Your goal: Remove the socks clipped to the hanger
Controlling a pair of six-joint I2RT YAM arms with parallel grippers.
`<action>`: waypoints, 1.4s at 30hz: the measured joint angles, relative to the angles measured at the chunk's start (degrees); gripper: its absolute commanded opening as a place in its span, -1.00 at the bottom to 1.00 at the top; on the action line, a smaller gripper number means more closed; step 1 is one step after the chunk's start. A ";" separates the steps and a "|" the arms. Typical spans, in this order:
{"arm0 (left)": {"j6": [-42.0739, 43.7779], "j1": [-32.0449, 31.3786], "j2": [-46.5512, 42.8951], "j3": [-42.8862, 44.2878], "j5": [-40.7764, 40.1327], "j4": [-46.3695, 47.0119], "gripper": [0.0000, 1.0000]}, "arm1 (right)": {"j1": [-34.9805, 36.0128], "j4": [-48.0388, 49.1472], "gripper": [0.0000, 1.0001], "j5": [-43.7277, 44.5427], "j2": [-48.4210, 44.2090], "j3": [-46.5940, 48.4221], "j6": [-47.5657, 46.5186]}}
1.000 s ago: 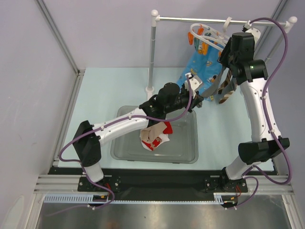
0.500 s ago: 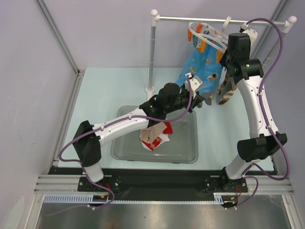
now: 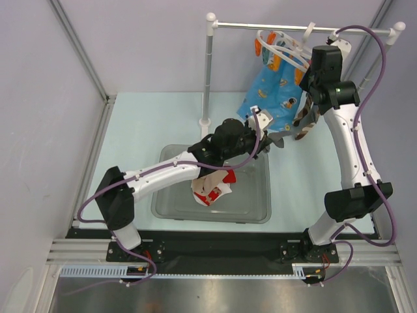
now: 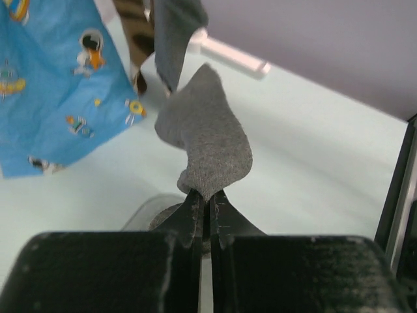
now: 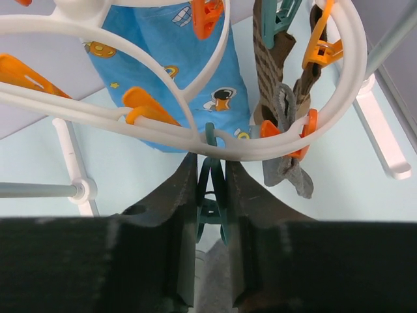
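Observation:
The white ring hanger (image 3: 281, 47) hangs from the rail with orange pegs. Clipped to it are a blue cartoon cloth (image 3: 270, 98), a brown-and-cream striped sock (image 5: 273, 65) and a grey sock scrap on an orange peg (image 5: 287, 169). My right gripper (image 5: 212, 163) is shut on a green peg (image 5: 212, 192) just under the hanger ring (image 5: 130, 120). Grey fabric shows below that peg. My left gripper (image 4: 210, 195) is shut on the lower end of a grey sock (image 4: 208, 143), which rises toward the hanger. From above, the left gripper (image 3: 266, 139) sits below the blue cloth.
A grey bin (image 3: 254, 208) on the table holds a white-and-red sock (image 3: 212, 189), partly under my left arm. The white-and-metal rail stand (image 3: 208, 72) has its post left of the hanger and its feet on the pale table.
My right gripper has narrowed onto the green peg. The hanger and blue cloth have swung slightly left, and my left gripper has drawn the grey sock a little left.

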 measured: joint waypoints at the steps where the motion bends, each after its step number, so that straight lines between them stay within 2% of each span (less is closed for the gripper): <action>1: 0.00 0.00 -0.81 -1.18 -0.48 -0.66 -1.00 | 0.00 0.04 -0.19 -0.35 -0.17 -0.13 0.00; 3: 0.02 -0.02 -3.41 -4.15 -1.44 -2.82 -1.00 | 0.02 0.37 0.05 -1.36 -0.72 -0.61 -0.22; 4: 0.04 -0.02 -5.07 -5.66 -2.10 -4.48 -1.00 | 0.07 0.70 0.24 -2.12 -1.25 -1.20 -0.48; 9: -0.63 0.17 -14.29 -11.67 -7.04 -13.68 -1.00 | 0.17 1.07 0.66 -4.79 -5.49 -5.75 -1.14; 13: -3.69 1.44 -20.15 -14.03 -8.83 -20.50 -1.00 | 0.17 2.14 0.99 -7.61 -11.85 -13.03 -0.83; 18: -8.96 7.26 -24.52 -18.08 -9.11 -27.41 -0.99 | 0.13 4.55 0.99 -11.65 -22.03 -24.50 -0.31; 20: -10.64 10.21 -24.68 -19.50 -8.31 -29.57 -0.75 | -0.13 4.81 0.99 -13.16 -25.99 -28.92 -0.13; 23: -11.98 13.00 -25.09 -22.05 -6.93 -32.04 -0.25 | -2.21 7.34 0.98 -16.26 -30.62 -35.45 0.07; 26: -12.24 12.96 -26.88 -23.10 -4.90 -34.91 0.07 | -8.44 12.00 0.96 -21.24 -33.44 -43.12 0.74; 30: -12.07 12.85 -31.67 -23.04 -2.71 -35.91 0.34 | -14.34 17.81 0.96 -23.41 -33.53 -52.74 1.55; 35: -12.00 12.85 -37.62 -23.04 -0.28 -35.52 0.42 | -14.91 23.02 0.99 -25.38 -30.36 -57.16 1.29; 42: -9.68 12.85 -44.30 -26.84 4.31 -31.32 0.47 | -15.69 36.26 0.99 -25.79 -25.55 -59.74 -1.92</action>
